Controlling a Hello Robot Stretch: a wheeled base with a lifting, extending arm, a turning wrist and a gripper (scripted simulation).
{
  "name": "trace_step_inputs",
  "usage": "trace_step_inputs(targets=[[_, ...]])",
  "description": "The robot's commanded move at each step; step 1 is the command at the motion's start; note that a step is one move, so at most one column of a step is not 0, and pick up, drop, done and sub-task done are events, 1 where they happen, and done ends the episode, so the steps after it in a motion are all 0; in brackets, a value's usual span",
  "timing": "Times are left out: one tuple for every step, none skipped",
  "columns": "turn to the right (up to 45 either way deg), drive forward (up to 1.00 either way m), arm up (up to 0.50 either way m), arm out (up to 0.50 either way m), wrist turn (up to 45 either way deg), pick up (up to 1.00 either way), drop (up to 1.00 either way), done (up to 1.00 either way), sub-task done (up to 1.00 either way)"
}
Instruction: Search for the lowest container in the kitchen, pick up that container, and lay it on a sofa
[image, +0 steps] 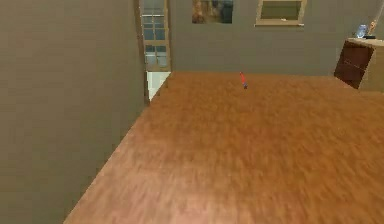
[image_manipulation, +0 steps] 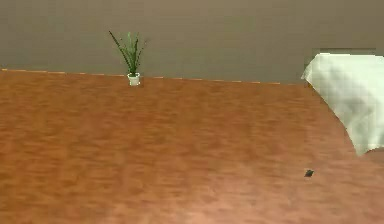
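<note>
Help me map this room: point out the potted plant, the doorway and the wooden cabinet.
potted plant (image_manipulation: 133, 78), arm side view, on its white pot.
doorway (image: 155, 50), forward view, in the middle of the opening.
wooden cabinet (image: 356, 62), forward view, on its dark front.

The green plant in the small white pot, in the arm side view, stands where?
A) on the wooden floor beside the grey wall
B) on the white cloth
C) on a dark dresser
A: the green plant in the small white pot stands on the brown wooden floor, at the foot of the grey wall.
</note>
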Motion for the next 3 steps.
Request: trace_step_inputs(targets=[[0.0, 1.0, 0.0, 0.0, 0.0, 0.0, 0.0, 0.0, 0.0], [0.0, 1.0, 0.0, 0.0, 0.0, 0.0, 0.0, 0.0, 0.0], [0.0, 1.0, 0.0, 0.0, 0.0, 0.0, 0.0, 0.0, 0.0]])
